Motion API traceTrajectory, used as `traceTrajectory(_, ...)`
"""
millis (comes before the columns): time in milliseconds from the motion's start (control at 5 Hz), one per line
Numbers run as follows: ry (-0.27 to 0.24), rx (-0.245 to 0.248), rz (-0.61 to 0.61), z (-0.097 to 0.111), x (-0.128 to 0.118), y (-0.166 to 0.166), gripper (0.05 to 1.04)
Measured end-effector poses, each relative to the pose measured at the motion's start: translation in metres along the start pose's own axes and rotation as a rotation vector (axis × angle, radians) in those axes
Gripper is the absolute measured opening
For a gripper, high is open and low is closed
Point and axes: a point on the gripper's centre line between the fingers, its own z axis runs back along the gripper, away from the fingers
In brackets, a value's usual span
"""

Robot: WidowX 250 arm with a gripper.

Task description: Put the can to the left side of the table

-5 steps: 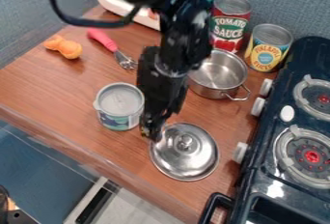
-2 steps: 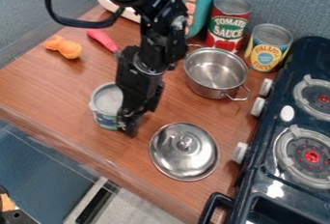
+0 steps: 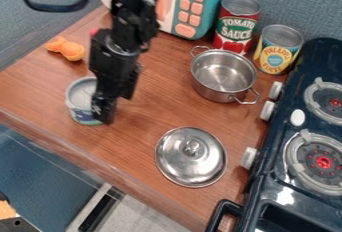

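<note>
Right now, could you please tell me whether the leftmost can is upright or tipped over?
Upright: the leftmost can has its round top facing up, and its side runs down to the wooden table.

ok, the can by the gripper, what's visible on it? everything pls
The can is short and wide, with a pale grey round top and a light side with blue and green on its lower part. It looks like metal. It stands upright on the wood-look counter, left of the lid. The gripper hides its right side; contact there can't be settled.
</note>
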Motion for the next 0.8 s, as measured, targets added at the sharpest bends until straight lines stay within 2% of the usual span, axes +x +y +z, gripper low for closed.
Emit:
traceTrajectory(200, -0.023, 0.023, 0.04, -0.012, 0.026, -0.009, 1.0)
traceTrajectory(400, -0.056, 0.059, 0.116, -0.022, 0.059, -0.013, 1.0)
traceTrajectory(600, -0.067, 0.103, 0.171, -0.029, 0.083, -0.019, 1.0)
traceTrajectory(800, -0.077, 0.114, 0.212, -0.026, 0.101, -0.019, 1.0)
